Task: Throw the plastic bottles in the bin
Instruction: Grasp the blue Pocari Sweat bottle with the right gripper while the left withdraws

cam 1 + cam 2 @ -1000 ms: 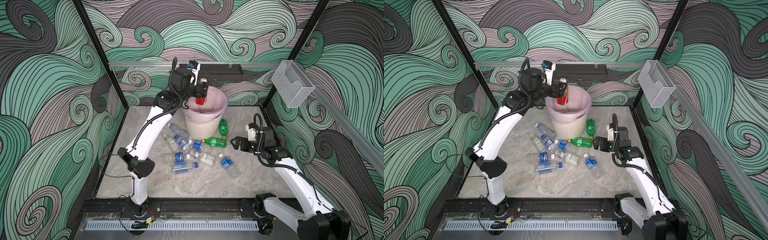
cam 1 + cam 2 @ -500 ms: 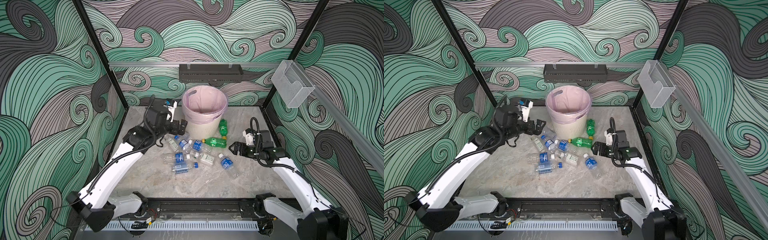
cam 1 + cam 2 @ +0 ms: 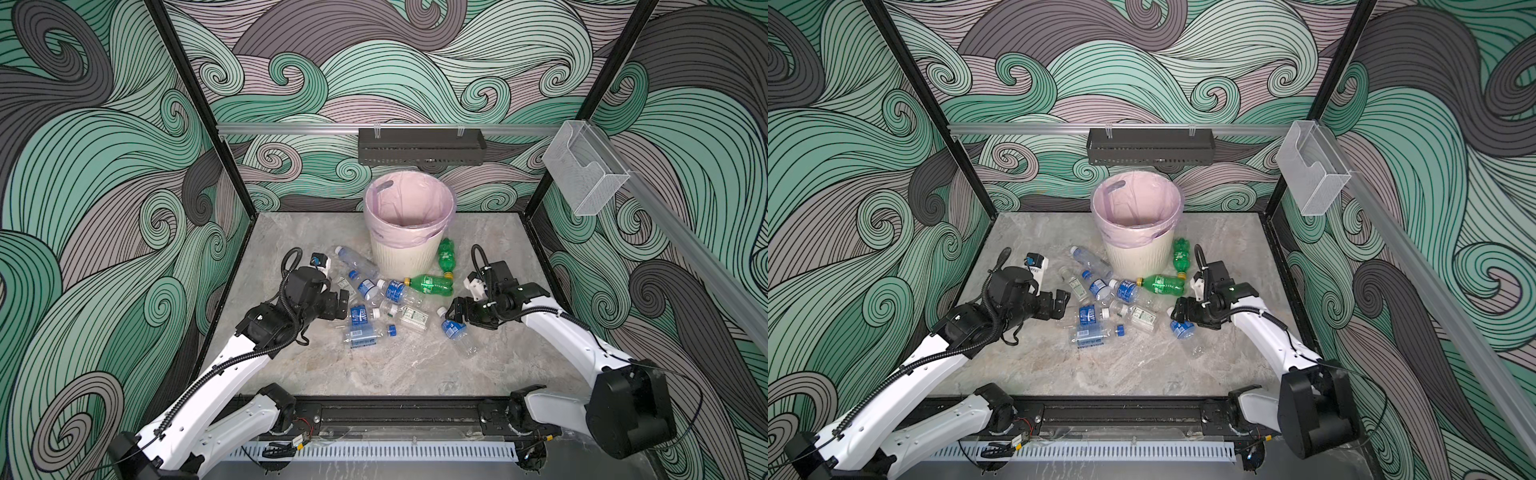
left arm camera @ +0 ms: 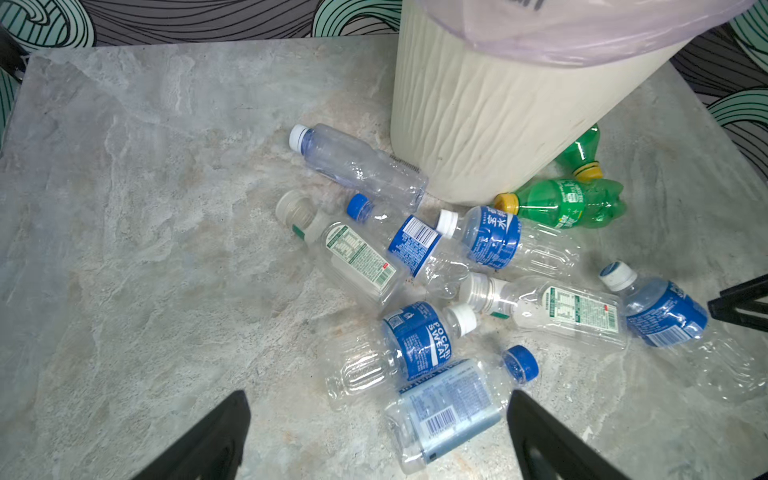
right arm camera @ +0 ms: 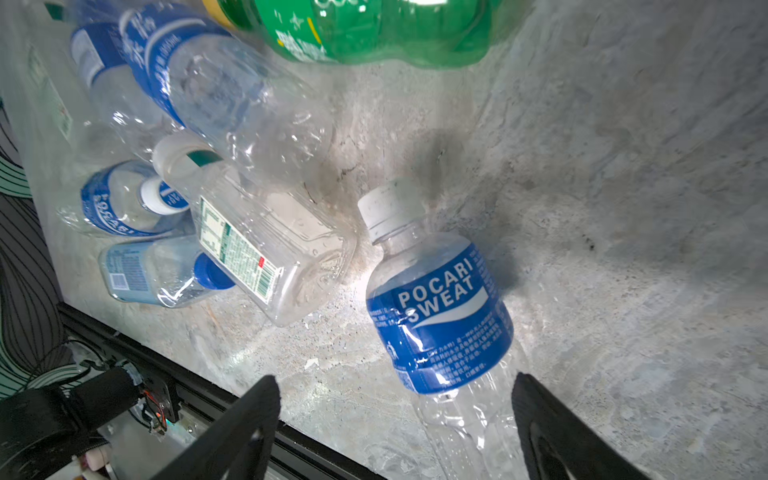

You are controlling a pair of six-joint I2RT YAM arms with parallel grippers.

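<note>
Blue-label bottle (image 5: 440, 320) lying right-front of bin (image 3: 405, 257): straddling it with right gripper (image 5: 395, 378), jaws wide, not gripping yet, for lifting. Hovering left gripper (image 4: 378, 395), jaws wide, empty, over bottles (image 4: 415, 340) left-front of bin.

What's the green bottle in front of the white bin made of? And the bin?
Green bottle: likely thin plastic, glossy; light shines through it. Bin: probably hard plastic, matte cream with ribbed walls; its pink liner looks like thin, crinkly plastic film.
</note>
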